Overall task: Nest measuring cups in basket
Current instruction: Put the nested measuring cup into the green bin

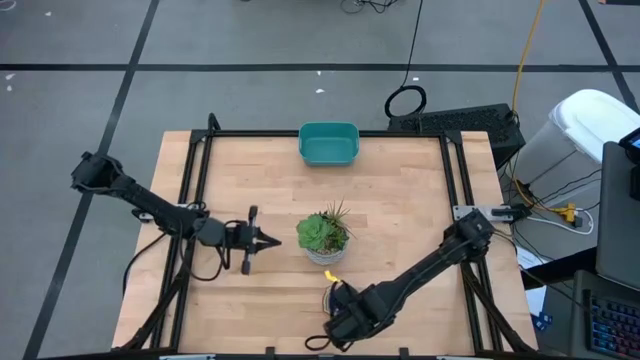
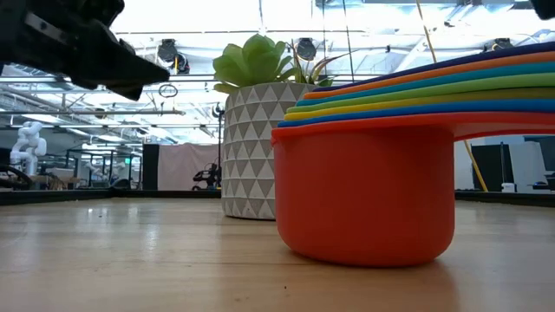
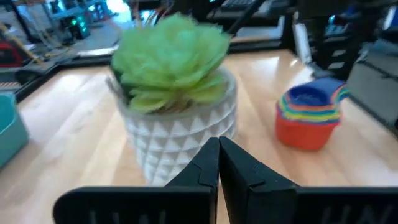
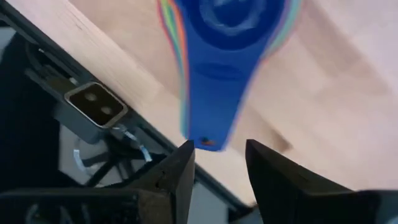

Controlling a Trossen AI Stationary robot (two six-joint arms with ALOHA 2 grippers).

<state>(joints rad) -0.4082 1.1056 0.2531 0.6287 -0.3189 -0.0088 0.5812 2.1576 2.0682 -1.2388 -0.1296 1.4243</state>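
Orange at the bottom, the nested measuring cups sit as one stack on the wooden bench at its near edge, handles fanned toward that edge. The right claw hovers just above the blue top handle, fingers spread, seemingly not yet touching it. Just behind the stack stands the succulent in its white patterned pot. To the plant's left, the left claw hangs with its fingers pressed together, pointing at the pot. At the far edge rests the teal basket, well apart from the cups.
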